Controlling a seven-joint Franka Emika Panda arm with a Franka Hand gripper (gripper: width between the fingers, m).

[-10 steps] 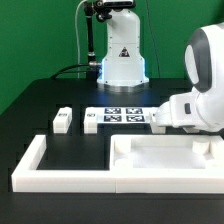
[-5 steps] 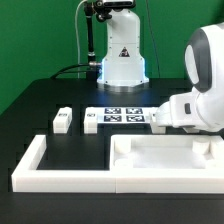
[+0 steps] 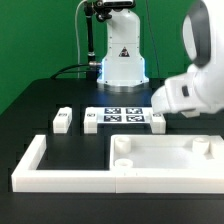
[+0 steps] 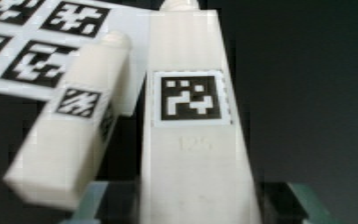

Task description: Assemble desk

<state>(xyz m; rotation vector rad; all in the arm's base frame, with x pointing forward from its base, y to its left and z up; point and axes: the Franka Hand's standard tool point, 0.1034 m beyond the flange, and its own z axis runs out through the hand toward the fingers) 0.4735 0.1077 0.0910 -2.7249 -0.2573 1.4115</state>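
Note:
The white tabletop (image 3: 165, 155) with round corner sockets lies flat at the exterior view's right, inside the border wall. Two short white legs (image 3: 62, 121) (image 3: 92, 119) lie left of the marker board (image 3: 125, 117). In the wrist view a long white leg (image 4: 197, 110) with a square tag lies between my gripper's (image 4: 201, 203) fingers (image 4: 115, 200). Black finger pads press on both sides of it, and the jaws are closed on it. A second leg (image 4: 73, 120) lies tilted beside it. In the exterior view the blurred arm (image 3: 190, 92) hides the fingers.
The long low white U-shaped border wall (image 3: 60, 172) runs along the front and the exterior view's left. The robot base (image 3: 122, 60) stands at the back behind the marker board, whose tags also show in the wrist view (image 4: 34, 40).
The arm has swung up, now blurred. The loose legs and tabletop have not moved.

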